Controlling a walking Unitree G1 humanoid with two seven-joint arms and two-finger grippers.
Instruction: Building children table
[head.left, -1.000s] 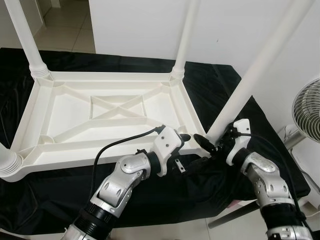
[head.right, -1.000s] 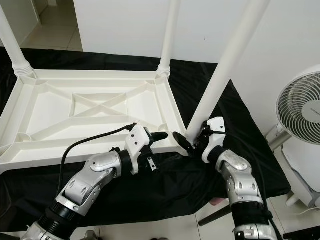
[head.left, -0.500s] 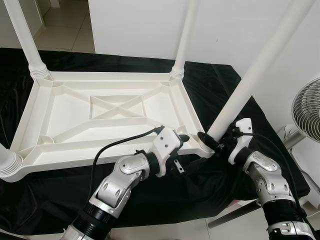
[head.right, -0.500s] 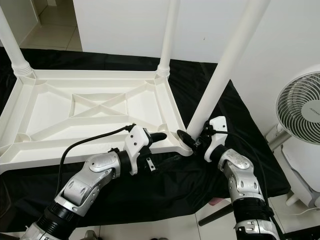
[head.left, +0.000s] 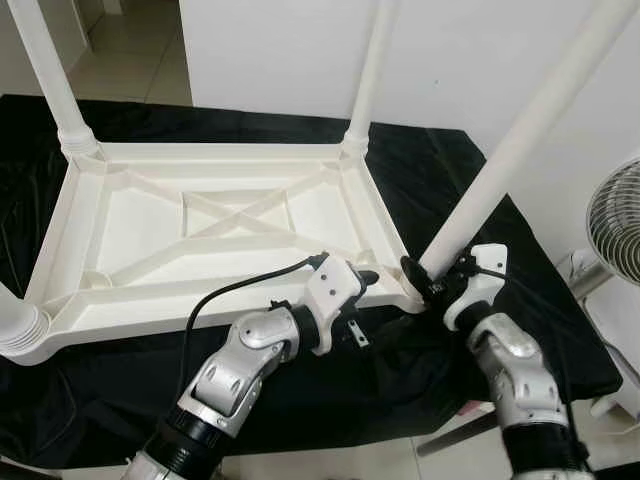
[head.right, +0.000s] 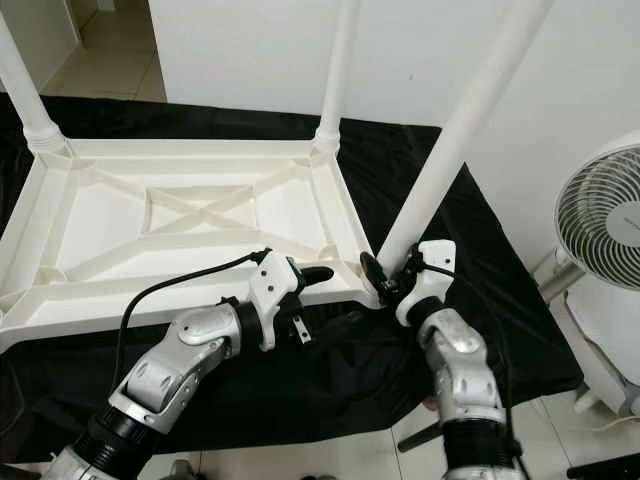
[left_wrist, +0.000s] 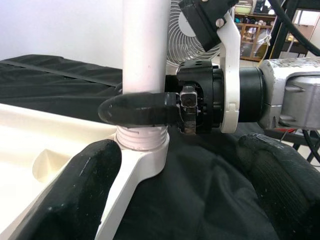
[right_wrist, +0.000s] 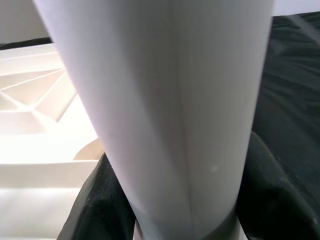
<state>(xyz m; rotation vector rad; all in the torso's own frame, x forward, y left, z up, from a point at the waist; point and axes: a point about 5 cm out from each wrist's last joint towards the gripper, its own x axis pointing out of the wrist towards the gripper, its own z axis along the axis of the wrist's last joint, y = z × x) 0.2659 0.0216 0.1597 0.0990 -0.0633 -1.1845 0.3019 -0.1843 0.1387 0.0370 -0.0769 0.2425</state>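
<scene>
The right tool (head.right: 385, 285) grips the table leg (head.right: 455, 140) at its socket; the left tool (head.right: 318, 275), open, hovers near the table (head.right: 190, 215) rim.

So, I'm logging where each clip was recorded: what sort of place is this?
Probably a room in a home: tiled floor, plain white wall and a standing fan, with an upturned white table lying on a black cloth.
</scene>
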